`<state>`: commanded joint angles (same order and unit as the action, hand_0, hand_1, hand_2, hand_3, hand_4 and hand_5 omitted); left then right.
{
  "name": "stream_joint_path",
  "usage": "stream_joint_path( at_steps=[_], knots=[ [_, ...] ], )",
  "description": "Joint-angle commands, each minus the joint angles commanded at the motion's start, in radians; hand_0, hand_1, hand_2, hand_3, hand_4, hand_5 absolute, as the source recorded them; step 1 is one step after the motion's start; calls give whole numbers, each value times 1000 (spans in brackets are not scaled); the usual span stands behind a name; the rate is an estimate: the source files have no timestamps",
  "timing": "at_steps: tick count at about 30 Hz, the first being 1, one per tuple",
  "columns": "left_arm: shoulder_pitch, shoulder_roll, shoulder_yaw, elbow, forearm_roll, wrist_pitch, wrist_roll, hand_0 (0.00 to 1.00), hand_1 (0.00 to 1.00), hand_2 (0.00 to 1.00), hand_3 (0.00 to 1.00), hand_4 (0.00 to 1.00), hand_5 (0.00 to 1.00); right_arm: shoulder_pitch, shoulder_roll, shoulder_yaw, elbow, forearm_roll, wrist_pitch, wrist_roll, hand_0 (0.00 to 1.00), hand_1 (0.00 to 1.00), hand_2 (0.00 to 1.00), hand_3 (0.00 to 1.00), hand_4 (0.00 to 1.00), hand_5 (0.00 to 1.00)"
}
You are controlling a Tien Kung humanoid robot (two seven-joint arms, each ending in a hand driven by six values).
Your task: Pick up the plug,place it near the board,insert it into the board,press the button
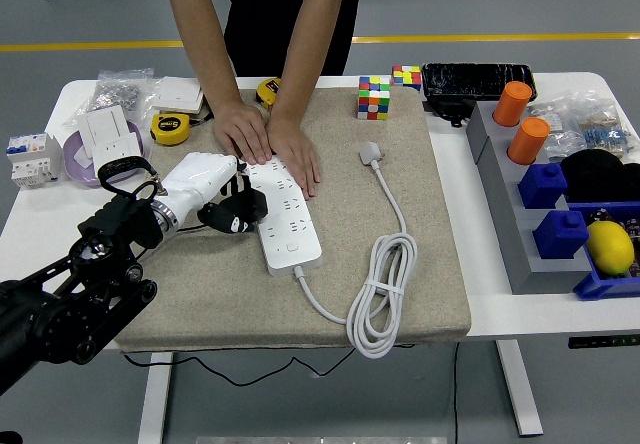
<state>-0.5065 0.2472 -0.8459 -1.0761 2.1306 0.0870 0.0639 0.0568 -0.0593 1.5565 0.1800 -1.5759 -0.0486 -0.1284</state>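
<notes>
A white power strip [285, 212] lies on the beige mat [200, 284], its cable coiled at the front right [380, 294] and ending in a white plug [371, 151] near the mat's far side. My left hand [232, 207], white with black fingers, is curled on a small dark plug [246, 210] pressed against the strip's left edge at its middle. A person at the far side presses both hands [270, 144] flat on the strip's far end. My right arm is out of view.
Two yellow tape measures [170, 127], white switches [108, 132] and a purple dish [75, 159] lie at the back left. Rubik's cubes [374, 96] stand at the mat's far right corner. Grey and blue bins with orange cylinders [515, 104], blue blocks [545, 184] and a lemon [609, 245] line the right.
</notes>
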Motion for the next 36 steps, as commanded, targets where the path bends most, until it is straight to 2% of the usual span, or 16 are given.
stream_joint_path(
  at_steps=[4, 5, 10, 11, 16, 17, 22, 23, 26, 29, 30, 32, 34, 35, 36],
  knots=[
    [-1, 0, -2, 1, -4, -10, 0, 541, 641, 560, 526, 998, 308, 1, 0, 4, 0, -3, 0, 2, 770, 684, 705, 658, 987, 778],
    [-1, 1, -2, 1, -6, -12, 0, 632, 736, 680, 636, 998, 383, 1, 0, 7, 0, -5, 0, 2, 770, 685, 705, 660, 989, 778],
    [1, 0, -4, -1, -9, -7, -1, 632, 736, 680, 636, 998, 383, 1, -1, 10, 0, -6, 0, 4, 770, 685, 705, 660, 989, 778],
    [1, 0, -5, -1, -9, -6, -1, 679, 761, 703, 701, 998, 408, 1, -1, 10, 0, -7, 1, 4, 774, 685, 706, 662, 992, 780],
    [5, 1, -13, -11, -10, -7, -1, 679, 761, 703, 701, 998, 408, 0, -1, 13, 0, -8, 3, 8, 774, 685, 706, 662, 992, 780],
    [7, 1, -17, -14, -11, -8, -1, 686, 777, 722, 736, 998, 447, -1, -1, 13, 0, -8, 4, 8, 779, 685, 706, 668, 997, 784],
    [20, 4, -42, -39, -14, -32, 2, 686, 777, 722, 736, 998, 447, -3, -1, 13, 0, -8, 5, 9, 779, 685, 706, 668, 997, 784],
    [25, 6, -50, -48, -17, -43, 3, 745, 841, 769, 783, 998, 678, -3, -2, 13, 0, -8, 5, 9, 779, 685, 706, 671, 998, 793],
    [39, 6, -75, -69, -35, -67, -1, 745, 841, 769, 783, 998, 678, -1, -2, 9, 0, -5, 5, 9, 779, 685, 706, 671, 998, 793],
    [88, -4, -144, -127, -102, -83, -17, 745, 841, 769, 783, 998, 678, -2, 0, 4, 0, -1, 4, 8, 779, 685, 706, 671, 998, 793],
    [103, -7, -164, -143, -129, -81, -22, 783, 879, 821, 821, 998, 977, -2, 0, 3, 0, -1, 4, 7, 779, 685, 706, 673, 998, 803],
    [144, -24, -209, -182, -197, -50, -46, 783, 879, 821, 821, 998, 977, -4, 2, 3, 0, 0, 3, 6, 779, 685, 706, 673, 998, 803],
    [202, -59, -264, -231, -275, 13, -92, 783, 879, 821, 821, 998, 977, -6, 4, 1, 0, 1, 2, 5, 779, 685, 706, 673, 998, 803],
    [243, -86, -295, -263, -320, 59, -129, 783, 879, 821, 821, 998, 977, -9, 6, 3, 0, 1, 2, 4, 779, 685, 706, 673, 998, 803],
    [276, -108, -311, -286, -366, 103, -160, 797, 909, 885, 874, 998, 998, -10, 8, 3, 0, 1, 2, 4, 776, 685, 706, 678, 998, 813]
  ],
)
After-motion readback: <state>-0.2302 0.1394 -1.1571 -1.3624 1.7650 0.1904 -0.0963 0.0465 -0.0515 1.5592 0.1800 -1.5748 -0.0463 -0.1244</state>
